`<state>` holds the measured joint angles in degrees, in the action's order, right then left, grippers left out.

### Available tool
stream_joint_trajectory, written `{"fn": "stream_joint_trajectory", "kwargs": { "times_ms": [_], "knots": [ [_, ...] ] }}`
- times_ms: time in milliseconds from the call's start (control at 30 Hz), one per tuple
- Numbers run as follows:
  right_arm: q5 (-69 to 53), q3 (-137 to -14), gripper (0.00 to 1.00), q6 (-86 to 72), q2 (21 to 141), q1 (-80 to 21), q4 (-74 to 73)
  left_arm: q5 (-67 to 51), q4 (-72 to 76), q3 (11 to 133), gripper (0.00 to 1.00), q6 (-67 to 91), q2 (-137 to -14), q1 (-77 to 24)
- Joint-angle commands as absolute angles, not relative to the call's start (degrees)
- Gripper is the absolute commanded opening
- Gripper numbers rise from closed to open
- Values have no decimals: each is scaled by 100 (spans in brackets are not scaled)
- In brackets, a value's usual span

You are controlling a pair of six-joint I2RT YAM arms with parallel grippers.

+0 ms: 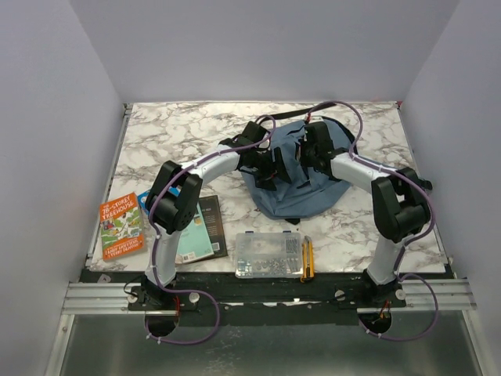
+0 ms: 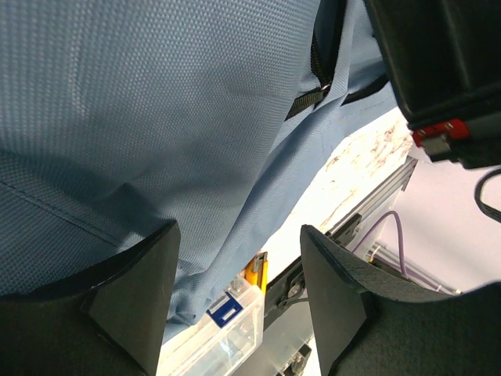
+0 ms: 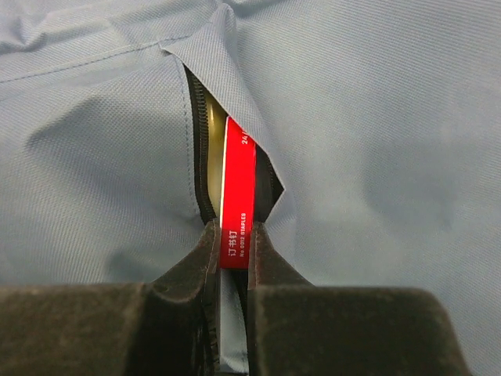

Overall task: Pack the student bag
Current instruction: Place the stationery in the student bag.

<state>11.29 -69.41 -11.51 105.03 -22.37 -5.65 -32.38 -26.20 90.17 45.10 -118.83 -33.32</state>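
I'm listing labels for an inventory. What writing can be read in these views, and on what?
"78-STOREY TREEHOUSE": orange book cover.
"订书钉": red staple box, pinched by the right gripper at the student bag zip opening.
"24": same box, upper end.
"STAPLES": same box; the code before it is blurred.
Unreadable: dark and teal book; blue label on the clear organiser box.

Matt woven-cloth student bag (image 3: 376, 117); glossy red staple box (image 3: 237, 184)
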Motion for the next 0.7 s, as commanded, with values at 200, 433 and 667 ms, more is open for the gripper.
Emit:
{"fn": "stream_joint_trajectory", "kwargs": {
  "times_ms": [200, 433, 667],
  "knots": [
    [-568, -7383, 1, -906, 10990, -1868, -85, -3033, -2685, 8897, 65, 4491, -11889, -3305],
    [-1433, -7210, 28, -1230, 10870, -1344, -230, -2570, -2697, 8773, 65, 4306, -11511, -3334],
    [-1538, -7449, 54, -1204, 10729, -1345, -686, -2388, -2737, 8624, 68, 4053, -10713, -3375]
  ]
}}
